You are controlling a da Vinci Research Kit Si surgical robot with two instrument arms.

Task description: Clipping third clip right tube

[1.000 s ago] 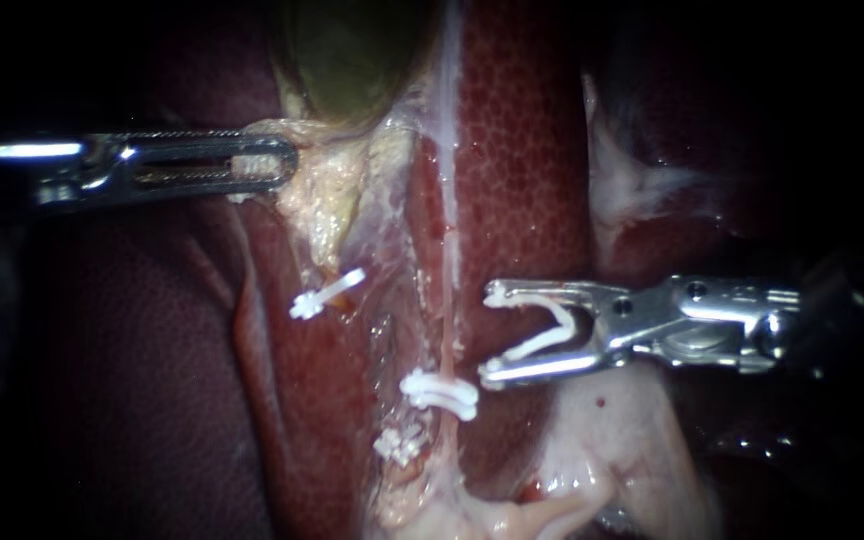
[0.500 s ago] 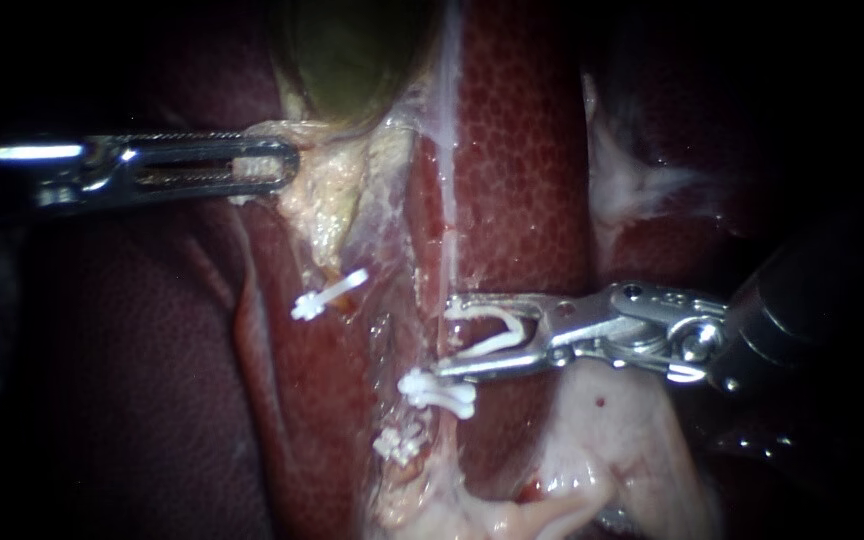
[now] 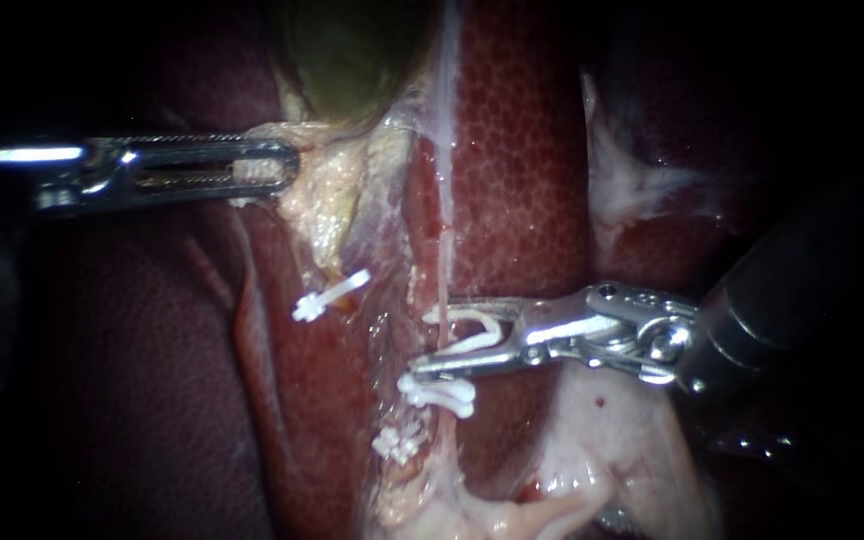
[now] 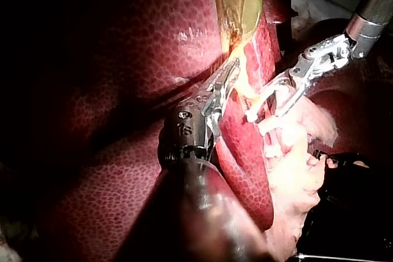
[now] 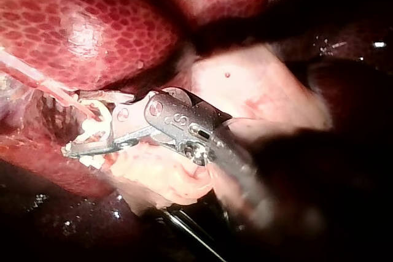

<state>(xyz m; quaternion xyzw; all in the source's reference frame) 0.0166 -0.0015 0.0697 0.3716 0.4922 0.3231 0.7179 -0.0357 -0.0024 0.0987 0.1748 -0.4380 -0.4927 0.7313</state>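
My right instrument [image 3: 422, 340] comes in from the right. Its jaws stand apart and carry an open white clip [image 3: 474, 334] touching both of them. The thin pink right tube [image 3: 445, 230] runs down between the clip's legs. Just below, a closed clip [image 3: 439, 393] sits on the same tube, and another [image 3: 399, 443] lies lower still. A further clip [image 3: 329, 294] sits on the left tube. My left instrument [image 3: 262, 165] is shut on pale tissue at the gallbladder's [image 3: 352, 50] neck. The right wrist view shows the loaded jaws [image 5: 86, 134] at the tube.
Dark red liver [image 3: 522, 150] lies on both sides of the tubes. Pale fatty tissue [image 3: 612, 440] sits under the right instrument's shaft. In the left wrist view my left instrument [image 4: 224, 84] holds the yellow tissue, with the right instrument [image 4: 270, 99] beside it.
My right instrument has moved left with its clip, from beside the right tube to astride it, just above the closed clip. The left instrument has held still.
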